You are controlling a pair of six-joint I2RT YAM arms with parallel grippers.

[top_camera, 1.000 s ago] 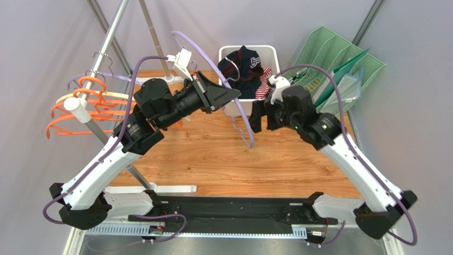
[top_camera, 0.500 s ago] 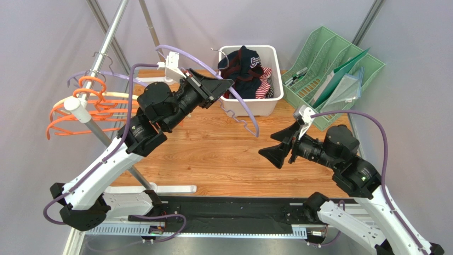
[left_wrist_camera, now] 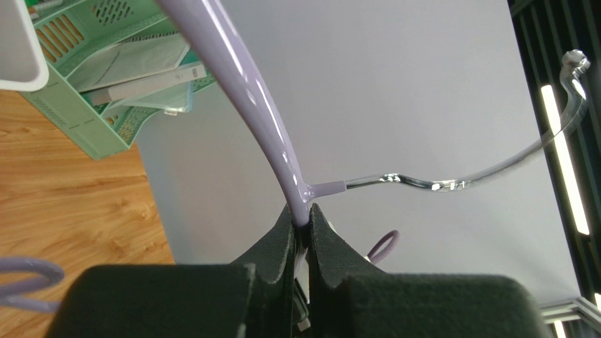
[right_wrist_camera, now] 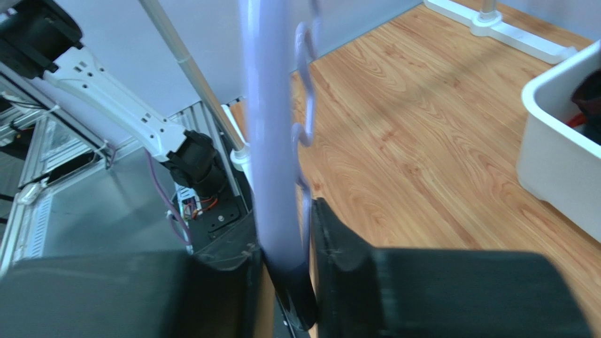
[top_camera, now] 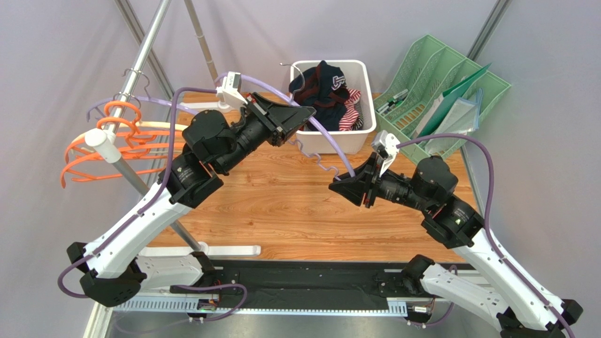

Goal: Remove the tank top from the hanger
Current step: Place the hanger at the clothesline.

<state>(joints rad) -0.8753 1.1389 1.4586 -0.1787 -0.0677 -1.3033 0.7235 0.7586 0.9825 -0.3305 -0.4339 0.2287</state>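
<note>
No legible text, number or brand in any view. White emblem on dark navy garment (top_camera: 323, 90) in white plastic bin (top_camera: 330, 143): too small to read. Pale strip on grey folder (left_wrist_camera: 137, 79) in green mesh file tray (left_wrist_camera: 79, 121), left wrist view: blurred, unreadable.

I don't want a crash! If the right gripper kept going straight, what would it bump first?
The purple hanger between its fingers; beyond that probably the left arm, though depth is unclear.
</note>
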